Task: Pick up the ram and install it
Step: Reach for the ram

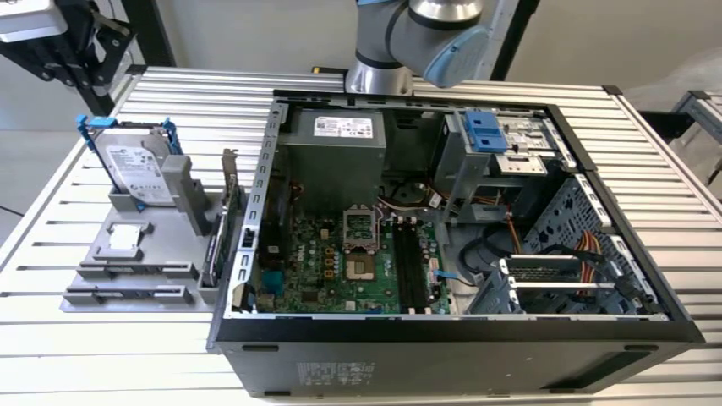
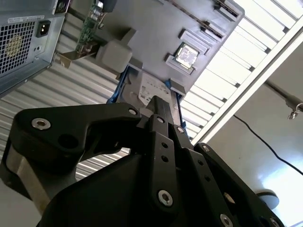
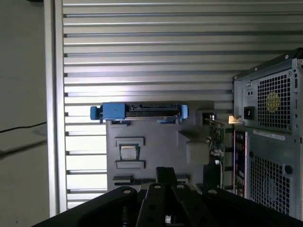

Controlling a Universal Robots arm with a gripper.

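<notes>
Well clear of the end effector [image 3: 165,172], ram [image 1: 212,254] on grey fixture [image 1: 158,254].

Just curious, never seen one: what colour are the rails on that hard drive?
Blue rails, clearest in the first wrist view.

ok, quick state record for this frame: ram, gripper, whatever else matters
ram: thin dark strip standing on edge in the grey fixture, at the end away from the hard drive; not picked up
gripper: aimed toward the fixture, apart from it, nothing seen in it
PC case: side open, on the slatted table
hard drive: upright in the fixture
</notes>
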